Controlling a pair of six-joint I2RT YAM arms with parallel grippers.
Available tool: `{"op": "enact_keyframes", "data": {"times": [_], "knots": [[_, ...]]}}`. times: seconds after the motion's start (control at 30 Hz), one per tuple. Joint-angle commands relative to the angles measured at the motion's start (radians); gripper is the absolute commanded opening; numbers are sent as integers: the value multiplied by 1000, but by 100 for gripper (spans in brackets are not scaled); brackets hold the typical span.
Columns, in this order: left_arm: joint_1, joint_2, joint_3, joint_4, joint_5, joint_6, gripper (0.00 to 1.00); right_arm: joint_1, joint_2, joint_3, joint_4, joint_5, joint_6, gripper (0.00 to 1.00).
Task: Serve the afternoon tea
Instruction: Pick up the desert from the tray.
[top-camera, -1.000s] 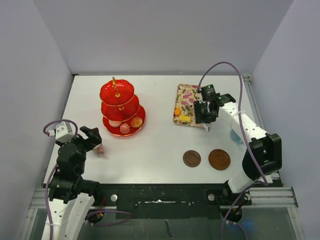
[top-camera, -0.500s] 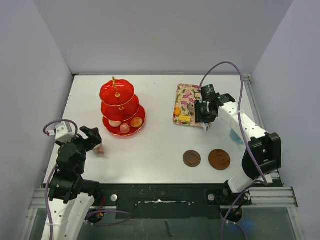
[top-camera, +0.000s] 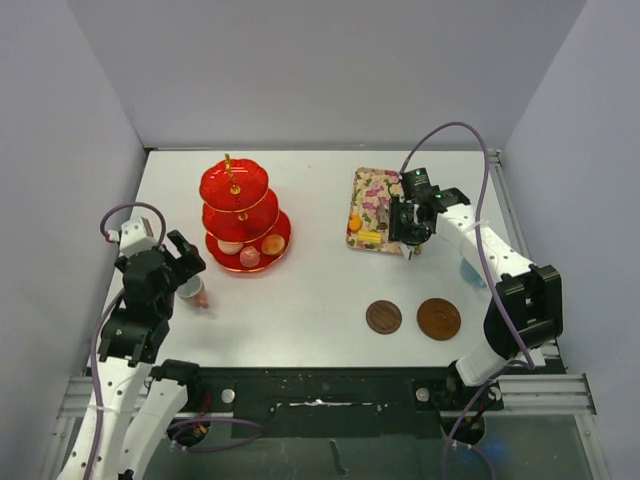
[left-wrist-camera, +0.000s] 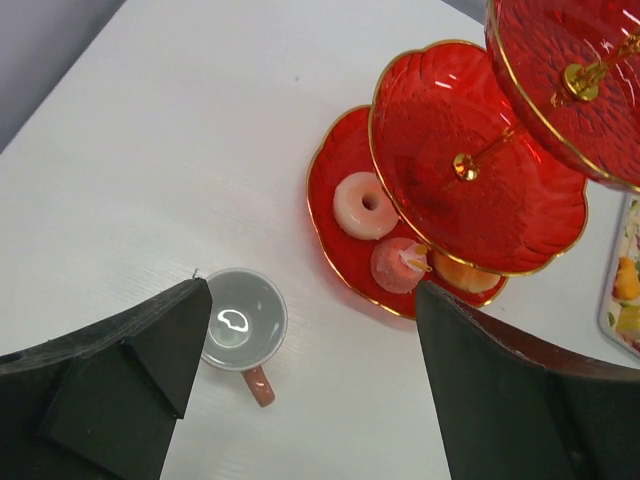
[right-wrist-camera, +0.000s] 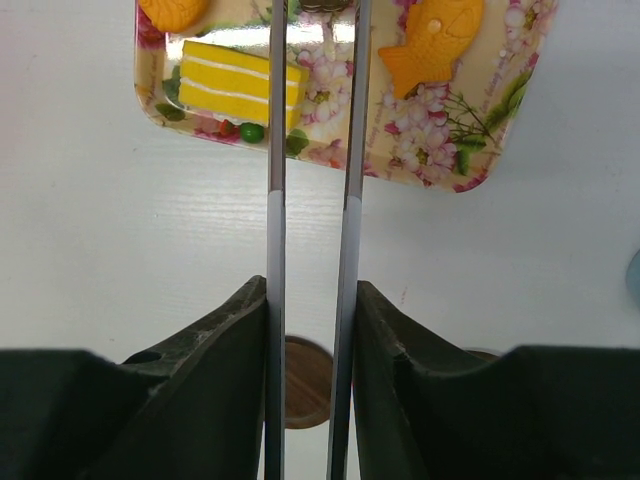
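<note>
The red three-tier stand (top-camera: 240, 215) with gold handle carries a pink doughnut (left-wrist-camera: 365, 205) and two more sweets on its bottom tier. A pink cup (top-camera: 192, 291) stands upright and empty near it, handle toward me. My left gripper (left-wrist-camera: 312, 300) hovers open above the cup (left-wrist-camera: 240, 320). My right gripper (right-wrist-camera: 311, 300) is shut on metal tongs (right-wrist-camera: 275, 150). Their narrowed blades reach over the flowered tray (top-camera: 375, 195) between a yellow cake slice (right-wrist-camera: 240, 82) and a fish-shaped cake (right-wrist-camera: 430, 45). Two brown saucers (top-camera: 383, 317) (top-camera: 439, 319) lie empty.
A light-blue cup (top-camera: 470, 268) is partly hidden behind the right arm. An orange sweet (top-camera: 355, 222) lies at the tray's left side. Grey walls close in the table on three sides.
My left arm has shifted and turned a little, and its gripper still sits over the pink cup. The right gripper has squeezed the tongs narrower and edged toward the tray.
</note>
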Motion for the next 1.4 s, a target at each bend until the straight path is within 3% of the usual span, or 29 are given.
{"op": "enact_keyframes", "data": {"times": [0.0,0.2,0.37,0.63,1.37], "knots": [[-1,89,106,18,-114,53,82,-4,4,42,58,-17,1,31],[79,230,85,81,-113,83,82,-5,3,54,47,-39,-33,34],[166,164,16,164,-92,86,82,-4,12,61,32,-46,-60,35],[165,77,-2,160,-91,83,82,-3,12,76,-2,-10,-72,38],[127,57,-28,213,48,115,82,17,51,105,-30,45,-62,33]]}}
